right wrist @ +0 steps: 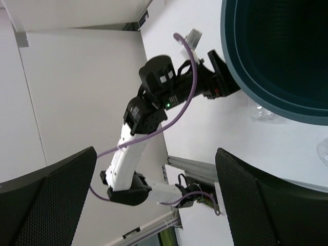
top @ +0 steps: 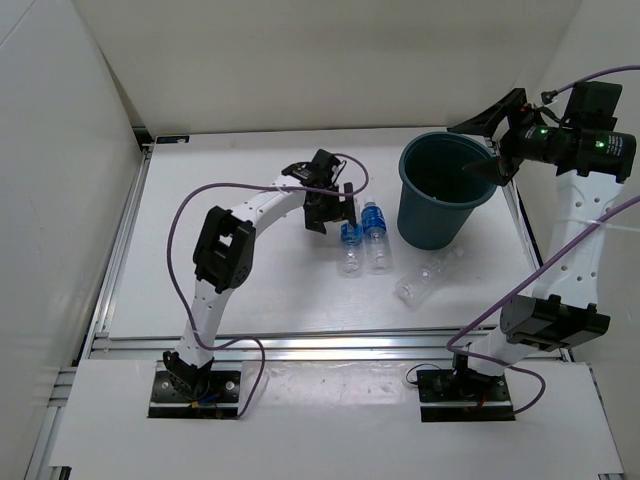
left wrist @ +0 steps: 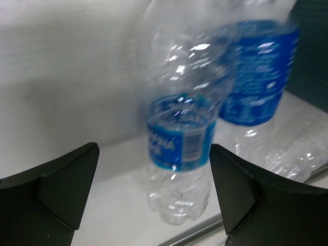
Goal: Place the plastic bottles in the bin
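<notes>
I count three bottles (top: 375,232) on the surface (top: 250,290) outside the bin (top: 430,220); my left fingers (left wrist: 56,184) and right fingers (right wrist: 51,205) are spread wide, empty.

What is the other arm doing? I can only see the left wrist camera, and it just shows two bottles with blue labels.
Observer: The right end effector hangs open over the bin, holding nothing.
Operator: Are there more bottles than my two?
Observer: Yes, an unlabelled clear bottle lies on its side in front of the bin, apart from the labelled bottles.
</notes>
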`<state>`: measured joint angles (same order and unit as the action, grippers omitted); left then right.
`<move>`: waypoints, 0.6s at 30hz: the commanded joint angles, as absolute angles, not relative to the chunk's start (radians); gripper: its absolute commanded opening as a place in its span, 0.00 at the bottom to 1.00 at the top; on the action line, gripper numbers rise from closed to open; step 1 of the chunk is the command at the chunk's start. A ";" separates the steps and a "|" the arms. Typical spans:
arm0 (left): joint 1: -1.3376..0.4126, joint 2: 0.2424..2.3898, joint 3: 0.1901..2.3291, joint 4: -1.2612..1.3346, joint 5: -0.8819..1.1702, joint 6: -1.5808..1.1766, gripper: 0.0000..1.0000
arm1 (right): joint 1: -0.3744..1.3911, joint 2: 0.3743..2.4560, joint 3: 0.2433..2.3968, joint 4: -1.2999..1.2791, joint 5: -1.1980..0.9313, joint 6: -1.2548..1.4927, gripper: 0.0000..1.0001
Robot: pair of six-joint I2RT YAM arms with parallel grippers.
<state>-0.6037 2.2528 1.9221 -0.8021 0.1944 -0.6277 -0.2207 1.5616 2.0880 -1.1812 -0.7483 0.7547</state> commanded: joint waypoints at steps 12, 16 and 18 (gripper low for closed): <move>-0.612 2.349 1.971 -0.782 0.296 -0.657 0.90 | -0.224 1.545 2.086 -1.244 -0.788 0.699 1.00; -0.586 2.292 1.950 -0.782 0.296 -0.657 0.73 | -0.224 1.545 2.045 -1.244 -0.798 0.710 1.00; -0.575 2.249 1.974 -0.802 0.262 -0.657 0.66 | -0.233 1.545 2.014 -1.232 -0.807 0.710 1.00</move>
